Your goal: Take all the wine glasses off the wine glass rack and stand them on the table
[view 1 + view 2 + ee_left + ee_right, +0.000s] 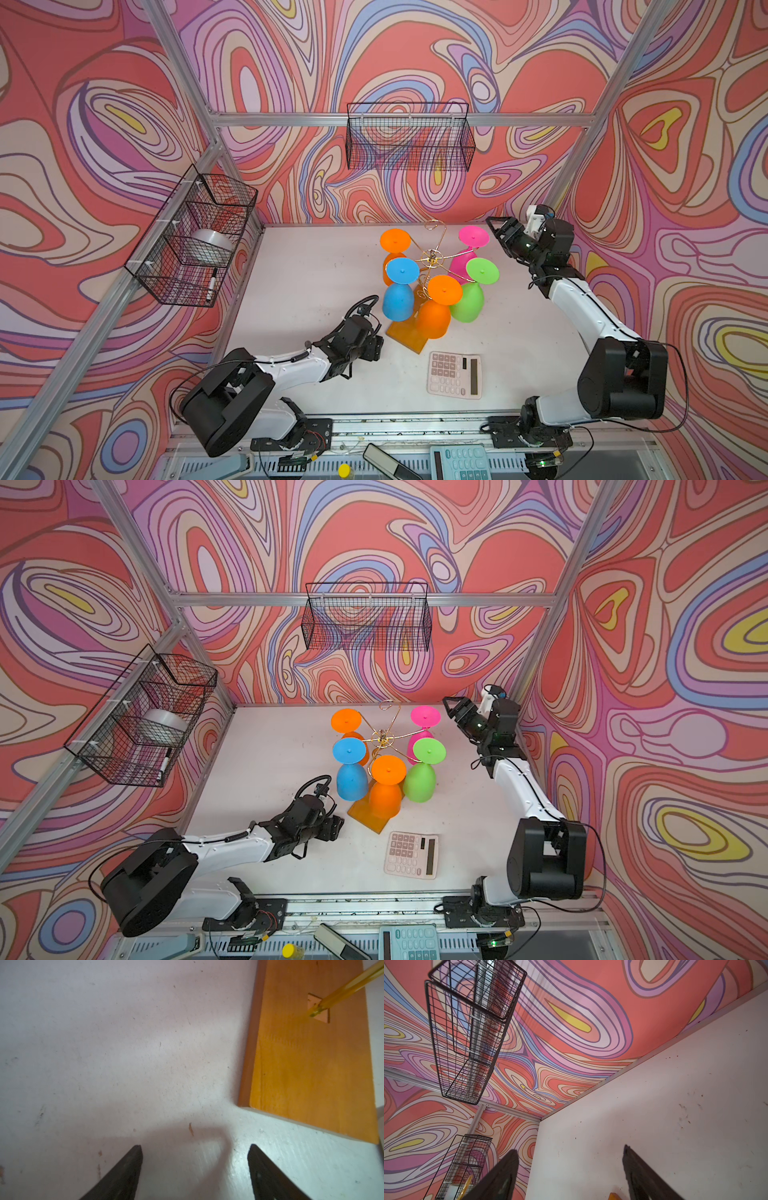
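The wine glass rack point(432, 259) point(384, 739), a gold wire tree on an amber base point(405, 334) point(311, 1064), stands mid-table. Several wine glasses hang upside down from its arms: blue point(398, 303), orange point(432, 320), green point(467, 305), pink point(473, 236) and a second orange one point(395, 240). My left gripper point(374, 347) point(195, 1147) is low over the table, just left of the base's front corner, open and empty. My right gripper point(498, 232) point(571, 1150) hovers right of the pink glass, open and empty, clear of it.
A beige calculator point(455, 375) lies in front of the rack. One black wire basket point(409, 137) hangs on the back wall. Another point(195, 237) on the left wall holds a tape roll and a marker. A teal calculator point(459, 463) sits beyond the front rail.
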### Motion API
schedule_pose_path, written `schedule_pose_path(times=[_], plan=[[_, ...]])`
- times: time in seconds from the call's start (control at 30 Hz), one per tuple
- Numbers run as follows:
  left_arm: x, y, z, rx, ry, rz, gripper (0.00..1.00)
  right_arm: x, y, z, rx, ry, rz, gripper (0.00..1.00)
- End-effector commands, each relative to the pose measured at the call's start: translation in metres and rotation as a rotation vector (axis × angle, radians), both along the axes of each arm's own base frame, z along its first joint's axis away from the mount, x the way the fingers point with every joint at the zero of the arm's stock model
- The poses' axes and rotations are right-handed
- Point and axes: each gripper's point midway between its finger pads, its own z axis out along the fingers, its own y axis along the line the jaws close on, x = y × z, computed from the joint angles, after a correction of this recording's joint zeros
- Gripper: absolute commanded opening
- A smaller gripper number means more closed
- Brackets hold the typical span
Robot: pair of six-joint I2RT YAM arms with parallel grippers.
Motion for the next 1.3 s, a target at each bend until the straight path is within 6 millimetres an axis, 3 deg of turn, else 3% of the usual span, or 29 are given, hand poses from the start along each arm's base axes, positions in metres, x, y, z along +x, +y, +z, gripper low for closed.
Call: schedule_pose_path(times=[0.0, 0.27, 0.77, 0.97, 1.27], plan=[[-0.016, -0.013, -0.008, -0.003, 0.032, -0.099, 0.78, 0.0, -0.004, 0.001, 0.004, -0.023, -0.014, 0.83], [-0.019, -0.043, -0.014, 0.068, 0.013, -0.218, 0.78, -0.001, -0.004, 0.002, -0.006, -0.049, -0.018, 0.83], [0.021, -0.088, -0.004, 0.122, -0.022, -0.305, 0.78, -0.006, -0.011, 0.015, -0.036, -0.049, -0.057, 0.83], [0.043, -0.104, 0.001, 0.148, -0.029, -0.319, 0.78, -0.014, -0.028, 0.023, -0.058, 0.001, -0.167, 0.83], [0.074, -0.128, 0.003, 0.139, -0.036, -0.338, 0.78, -0.035, -0.086, 0.048, 0.02, 0.011, -0.402, 0.82]])
